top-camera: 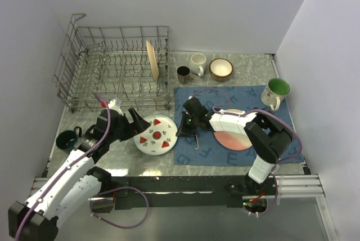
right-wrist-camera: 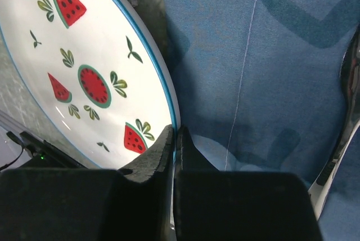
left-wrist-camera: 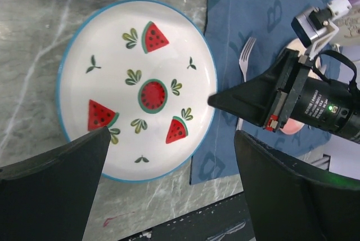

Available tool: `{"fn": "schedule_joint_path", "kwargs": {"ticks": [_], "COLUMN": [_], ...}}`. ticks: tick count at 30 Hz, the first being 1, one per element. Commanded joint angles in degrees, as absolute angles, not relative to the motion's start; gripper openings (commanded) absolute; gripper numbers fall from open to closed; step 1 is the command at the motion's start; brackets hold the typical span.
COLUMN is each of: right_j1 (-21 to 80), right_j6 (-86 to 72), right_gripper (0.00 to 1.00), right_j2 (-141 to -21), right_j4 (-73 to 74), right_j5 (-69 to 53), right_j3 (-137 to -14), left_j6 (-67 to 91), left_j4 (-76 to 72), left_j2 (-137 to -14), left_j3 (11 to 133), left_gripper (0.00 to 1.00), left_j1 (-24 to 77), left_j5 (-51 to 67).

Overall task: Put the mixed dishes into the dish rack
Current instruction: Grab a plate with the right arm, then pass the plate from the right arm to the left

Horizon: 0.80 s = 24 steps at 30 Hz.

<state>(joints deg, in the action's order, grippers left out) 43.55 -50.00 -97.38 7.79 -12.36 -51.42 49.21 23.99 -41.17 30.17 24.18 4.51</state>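
Note:
A white plate with watermelon slices and a blue rim (top-camera: 156, 135) lies beside the blue placemat (top-camera: 225, 97). My right gripper (top-camera: 181, 130) is shut on the plate's right rim (right-wrist-camera: 175, 134), one finger above it and one below. My left gripper (top-camera: 135, 124) hovers open over the plate's left edge (left-wrist-camera: 171, 139), touching nothing. A metal fork (top-camera: 196, 138) lies on the mat just right of the plate (left-wrist-camera: 244, 55). A pink-and-cream plate (top-camera: 233, 138) is partly hidden under my right arm. The dish rack (top-camera: 112, 66) stands at the back left with a tan plate (top-camera: 151, 59) upright in it.
Behind the mat stand a dark mug (top-camera: 183, 74), a white mug (top-camera: 197, 63) and a brown-rimmed bowl (top-camera: 221, 68). A mug with a green inside (top-camera: 275, 92) sits at the mat's far right corner. A dark green mug (top-camera: 68, 138) sits by the left table edge.

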Motion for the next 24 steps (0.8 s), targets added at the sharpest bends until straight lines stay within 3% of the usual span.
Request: {"fn": "schedule_joint_path", "kwargs": {"ticks": [1, 6, 12, 18, 24], "right_j1": [44.91, 46.4, 47.72, 48.6, 48.69], "right_j6": [-49.4, -48.25, -48.08, -48.87, -49.83], "right_gripper": [0.0, 0.0, 0.0, 0.0, 0.0], "right_j2": [-94.14, -91.15, -88.6, -88.42, -88.24], "right_j4": [9.22, 14.93, 22.76, 26.72, 28.04], "right_j5": [-10.55, -6.16, -1.24, -0.88, -1.93], "right_j3": [-54.57, -58.18, -64.86, -69.87, -71.37], "left_j6": [48.34, 46.94, 46.67, 47.55, 47.91], "left_j4": [19.78, 17.84, 17.58, 18.2, 13.91], "left_j2": [-42.45, -44.91, -51.4, -57.2, -62.39], "left_j3": [29.88, 31.02, 34.18, 38.66, 39.99], "left_gripper": [0.99, 0.98, 0.94, 0.93, 0.93], "left_j1": [26.97, 31.1, 44.08, 58.42, 65.99], "left_j5": [6.07, 5.98, 0.18, -18.08, -33.74]}}
